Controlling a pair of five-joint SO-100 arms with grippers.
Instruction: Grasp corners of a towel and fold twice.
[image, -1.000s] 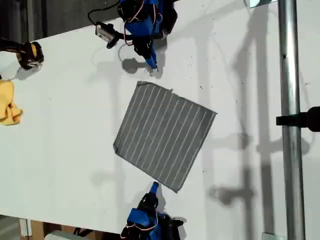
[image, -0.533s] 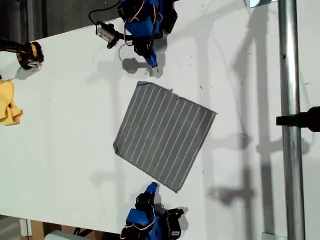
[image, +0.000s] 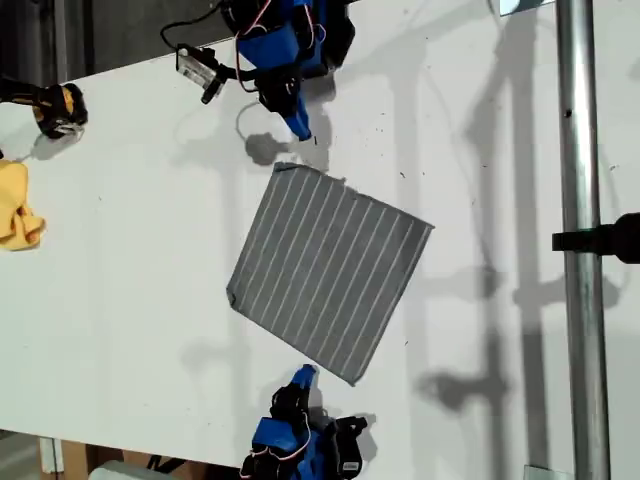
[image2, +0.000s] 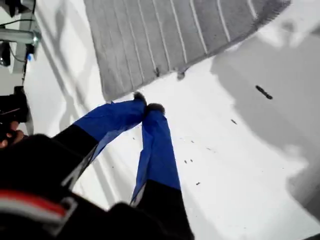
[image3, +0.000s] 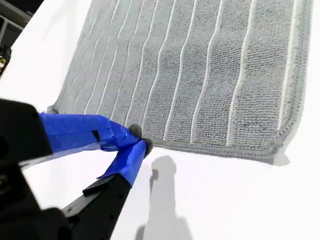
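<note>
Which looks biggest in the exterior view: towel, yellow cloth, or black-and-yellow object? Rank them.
1. The towel, by far the largest.
2. The yellow cloth, though the frame edge cuts it off.
3. The black-and-yellow object, close to the cloth, so that order is unsure.

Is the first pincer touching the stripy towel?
Apart. The exterior view shows bare white table between my first pincer and the nearest corner of the towel.

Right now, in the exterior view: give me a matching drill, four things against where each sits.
Things:
1. towel
2. yellow cloth
3. my first gripper
4. my second gripper

Places, all in the exterior view:
A. at the left edge
B. near the top, jaws shut
C. mid-table, lying flat
D. near the bottom, jaws shut

Pairs: 1-C; 2-A; 3-B; 4-D
</note>
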